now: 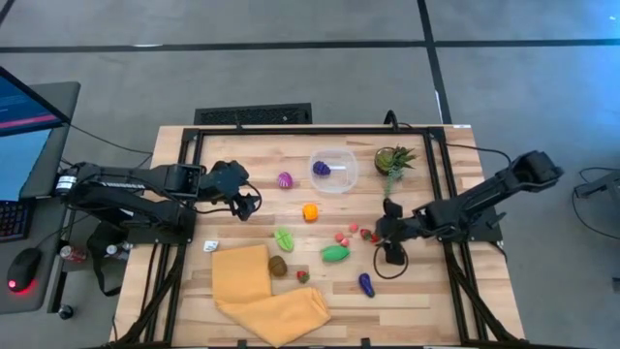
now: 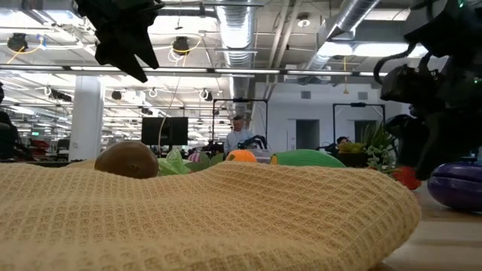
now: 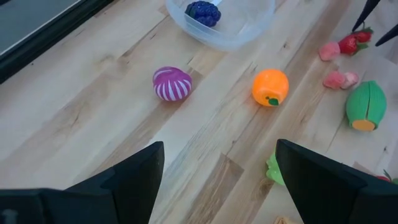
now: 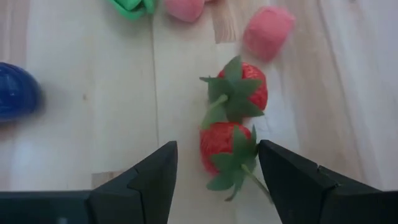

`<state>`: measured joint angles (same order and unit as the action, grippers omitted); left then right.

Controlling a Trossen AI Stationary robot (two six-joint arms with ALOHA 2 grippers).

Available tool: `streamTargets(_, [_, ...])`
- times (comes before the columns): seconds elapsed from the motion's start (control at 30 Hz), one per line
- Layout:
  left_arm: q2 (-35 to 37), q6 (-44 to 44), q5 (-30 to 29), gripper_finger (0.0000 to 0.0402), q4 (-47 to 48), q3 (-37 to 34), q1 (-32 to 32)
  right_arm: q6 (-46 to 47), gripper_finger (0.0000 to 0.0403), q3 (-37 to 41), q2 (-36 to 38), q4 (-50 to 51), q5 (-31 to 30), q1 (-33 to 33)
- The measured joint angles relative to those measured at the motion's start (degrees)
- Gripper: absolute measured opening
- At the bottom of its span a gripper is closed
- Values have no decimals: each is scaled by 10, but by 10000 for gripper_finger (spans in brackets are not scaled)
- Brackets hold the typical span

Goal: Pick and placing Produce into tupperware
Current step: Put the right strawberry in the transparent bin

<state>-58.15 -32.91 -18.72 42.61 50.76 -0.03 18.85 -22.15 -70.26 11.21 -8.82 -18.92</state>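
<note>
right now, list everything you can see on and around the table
tupperware: 1, clear, far middle of the table, holds a dark purple berry
magenta striped piece: 1, left of the tub
orange piece: 1, table centre
green pieces: 2, leafy one and oval one, near centre
brown piece: 1, at the cloth's edge
strawberries: 3, red, 2 between the right pincer's fingers, 1 near the brown piece
pink pieces: 3, left of those 2 strawberries
purple eggplant: 1, near right
yellow cloth: 1, near edge
potted plant: 1, green, right of the tub
left pincer: open, above the left side
right pincer: open, low over 2 strawberries
</note>
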Motion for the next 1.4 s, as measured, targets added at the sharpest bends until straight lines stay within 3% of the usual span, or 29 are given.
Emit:
streamTargets(0.4, [0, -2, 0, 300, 0, 0, 0, 38, 243, -1, -43, -20, -4, -1])
streamTargets(0.87, [0, -2, 0, 300, 2, 0, 0, 52, 167, 0, -39, -29, 15, 0])
streamTargets(1.17, [0, 0, 0, 300, 2, 0, 0, 67, 195, -17, -39, -24, 23, -1])
streamTargets(1.4, [0, 9, 0, 300, 4, 0, 0, 67, 171, -42, -39, -7, 51, -1])
